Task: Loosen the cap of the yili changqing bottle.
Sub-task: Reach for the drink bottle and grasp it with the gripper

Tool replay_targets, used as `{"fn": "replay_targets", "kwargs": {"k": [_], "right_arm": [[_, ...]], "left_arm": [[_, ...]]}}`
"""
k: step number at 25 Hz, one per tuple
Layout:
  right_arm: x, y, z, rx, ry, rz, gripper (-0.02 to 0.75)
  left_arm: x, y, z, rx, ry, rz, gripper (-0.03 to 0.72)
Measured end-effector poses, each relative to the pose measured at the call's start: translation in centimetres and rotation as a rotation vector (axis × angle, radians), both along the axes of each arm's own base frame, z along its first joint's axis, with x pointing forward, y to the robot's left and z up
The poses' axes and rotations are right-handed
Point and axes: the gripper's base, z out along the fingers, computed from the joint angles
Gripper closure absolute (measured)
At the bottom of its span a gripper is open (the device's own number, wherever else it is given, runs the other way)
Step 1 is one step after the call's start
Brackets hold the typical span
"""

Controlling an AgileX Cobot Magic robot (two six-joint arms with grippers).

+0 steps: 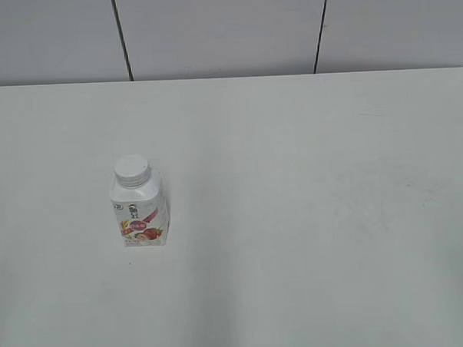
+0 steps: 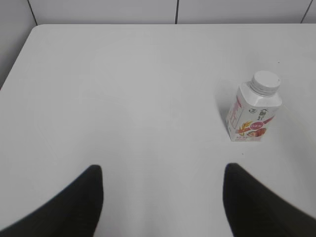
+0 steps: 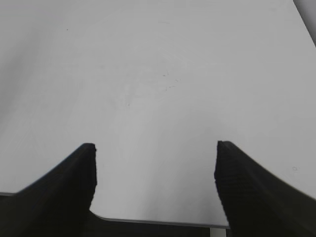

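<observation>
The yili changqing bottle [image 1: 140, 212] stands upright on the white table, left of the middle in the exterior view. It is small, white and squarish, with a pink-and-red strawberry label. Its white ribbed cap [image 1: 132, 171] sits on the neck. In the left wrist view the bottle [image 2: 253, 113] and its cap [image 2: 265, 82] stand ahead and to the right of my left gripper [image 2: 163, 175], which is open and empty. My right gripper [image 3: 155, 150] is open and empty over the table's near edge; the bottle is out of its view. Neither gripper shows in the exterior view.
The white table [image 1: 310, 216] reaches back to a grey panelled wall [image 1: 225, 28]. Its left edge and rounded far corner show in the left wrist view [image 2: 29, 37]. Its near edge shows in the right wrist view [image 3: 158, 221].
</observation>
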Motion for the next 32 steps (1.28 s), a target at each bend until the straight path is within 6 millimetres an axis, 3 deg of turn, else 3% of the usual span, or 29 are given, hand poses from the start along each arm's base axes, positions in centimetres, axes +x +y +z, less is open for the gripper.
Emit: {"fn": "replay_targets", "kwargs": {"k": [17, 24, 32], "right_arm": [[0.0, 0.0, 0.0, -0.001, 0.0, 0.0, 0.165], [0.0, 0.0, 0.0, -0.001, 0.0, 0.0, 0.165], [0.0, 0.0, 0.0, -0.001, 0.0, 0.0, 0.167]], "left_arm": [[0.0, 0.0, 0.0, 0.0, -0.002, 0.0, 0.218], [0.0, 0.7, 0.4, 0.077, -0.032, 0.053, 0.218], [1.6, 0.5, 3.2, 0.089, -0.349, 0.034, 0.218]]}}
